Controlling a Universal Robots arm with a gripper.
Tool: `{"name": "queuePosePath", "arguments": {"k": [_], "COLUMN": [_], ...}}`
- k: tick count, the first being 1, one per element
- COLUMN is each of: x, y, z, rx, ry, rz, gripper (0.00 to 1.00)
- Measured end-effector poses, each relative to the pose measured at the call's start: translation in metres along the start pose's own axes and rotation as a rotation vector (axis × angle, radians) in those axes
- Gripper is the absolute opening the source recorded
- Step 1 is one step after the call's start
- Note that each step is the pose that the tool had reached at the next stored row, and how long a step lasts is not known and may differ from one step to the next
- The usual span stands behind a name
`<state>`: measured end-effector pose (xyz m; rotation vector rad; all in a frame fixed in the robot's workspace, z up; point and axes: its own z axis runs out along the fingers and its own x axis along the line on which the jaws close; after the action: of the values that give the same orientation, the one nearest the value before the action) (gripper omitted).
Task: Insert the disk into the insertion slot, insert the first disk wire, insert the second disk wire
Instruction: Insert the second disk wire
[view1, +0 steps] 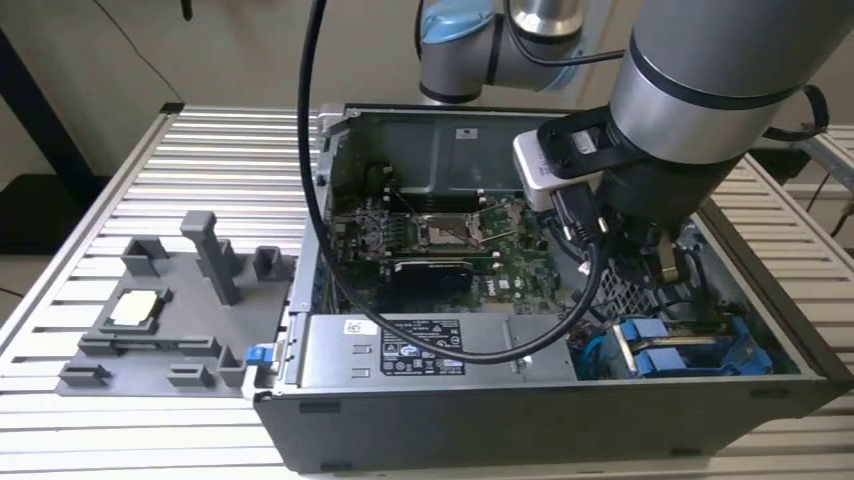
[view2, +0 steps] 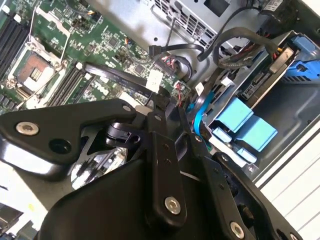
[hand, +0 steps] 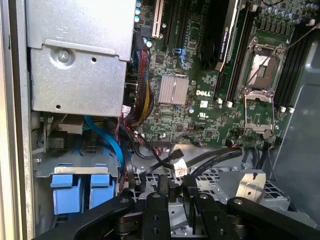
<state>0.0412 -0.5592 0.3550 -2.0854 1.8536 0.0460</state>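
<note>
jaws (hand: 176, 192) over computer case (view1: 534, 420)

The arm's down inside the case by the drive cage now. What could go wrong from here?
1. Loose black cables lie directly ahead of the end effector and could snag or be dragged.
2. The motherboard sits close beside the working area, so a sideways slip might strike its components.
3. The arm's own black cable hangs over the case wall and may catch on its edge.
</note>
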Motion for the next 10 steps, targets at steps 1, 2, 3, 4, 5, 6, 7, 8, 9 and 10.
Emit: {"name": "queuePosePath", "arguments": {"k": [1,2,3,4,5,6,7,8,9,10], "x": [0.0000,0.0000,0.0000,0.0000,0.0000,0.0000,0.0000,0.0000,0.0000,0.0000], "y": [0.0000,0.0000,0.0000,0.0000,0.0001,0.0001,0.0001,0.0001,0.0001,0.0001], "z": [0.0000,0.0000,0.0000,0.0000,0.0000,0.0000,0.0000,0.0000,0.0000,0.0000], "rx": [0.0000,0.0000,0.0000,0.0000,0.0000,0.0000,0.0000,0.0000,0.0000,0.0000], "ry": [0.0000,-0.0001,0.0000,0.0000,0.0000,0.0000,0.0000,0.0000,0.0000,-0.0001], "rz": [0.000,0.000,0.000,0.000,0.000,0.000,0.000,0.000,0.000,0.000], "gripper": [0.27,0.25,0.25,0.25,0.18,0.18,0.16,0.16,0.16,0.16]}}
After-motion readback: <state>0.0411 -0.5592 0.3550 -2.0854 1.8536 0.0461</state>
